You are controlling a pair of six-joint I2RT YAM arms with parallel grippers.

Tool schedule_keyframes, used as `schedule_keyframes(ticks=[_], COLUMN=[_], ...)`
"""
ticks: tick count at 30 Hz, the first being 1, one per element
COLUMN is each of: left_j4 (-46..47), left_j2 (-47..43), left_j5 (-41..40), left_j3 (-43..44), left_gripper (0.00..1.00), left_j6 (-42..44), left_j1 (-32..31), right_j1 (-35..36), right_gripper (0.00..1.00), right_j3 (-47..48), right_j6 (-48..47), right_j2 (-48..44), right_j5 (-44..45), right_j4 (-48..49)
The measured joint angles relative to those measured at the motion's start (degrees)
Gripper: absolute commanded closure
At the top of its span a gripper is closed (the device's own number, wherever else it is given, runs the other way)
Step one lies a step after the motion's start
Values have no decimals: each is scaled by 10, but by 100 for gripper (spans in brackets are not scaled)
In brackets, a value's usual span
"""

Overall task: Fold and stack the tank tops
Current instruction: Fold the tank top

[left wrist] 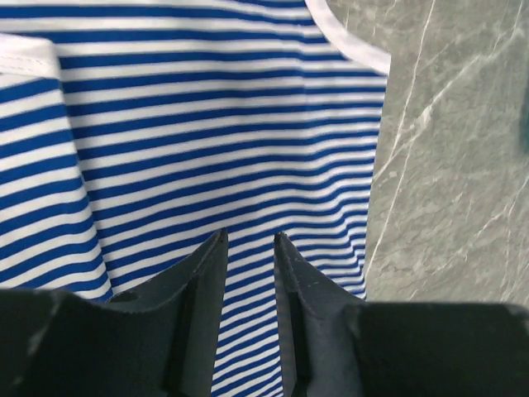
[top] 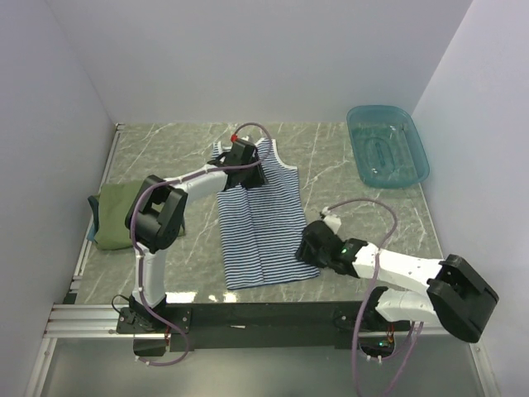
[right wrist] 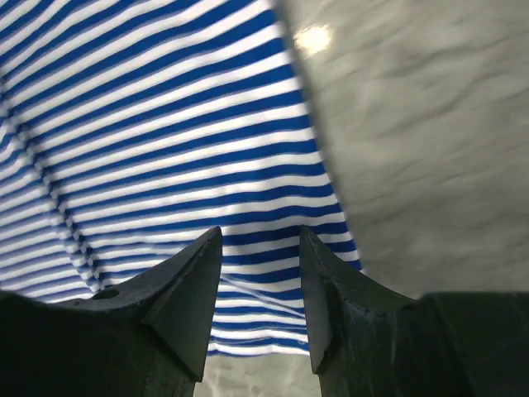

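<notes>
1. Left tool (left wrist: 250,236): jaws narrowly apart, empty, above the striped top (top: 260,219) near its straps.
2. Right tool (right wrist: 260,233): jaws wider, empty, at its hem corner.
3. Striped top lies on the table (top: 190,149) with its left side folded in; the green top (top: 114,217) at the left edge looks folded.

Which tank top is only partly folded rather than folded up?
The striped tank top, lying in the middle with its left side folded in. The olive-green tank top sits folded in a small pile at the left side.
</notes>
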Motion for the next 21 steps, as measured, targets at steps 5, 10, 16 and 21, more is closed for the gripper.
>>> schedule_keyframes(ticks=[5,10,16,21], left_j4=[-19,-38,-50,-45], left_j2=[-18,-68,-160,-263], left_j5=[-9,-14,-11,-8], left_j3=[0,0,-43,-172], left_gripper=[65,64,63,64], left_j6=[3,9,33,31], left_j1=[7,26,40,-12], right_j1=[145,253,167,-37], right_gripper=[51,46,43,42], right_j3=[4,66,73,77], right_j6=[67,104,81,11], right_j2=[18,97,51,-16], right_j5=[3,-11,-26,-32], right_j4=[20,25,5,2])
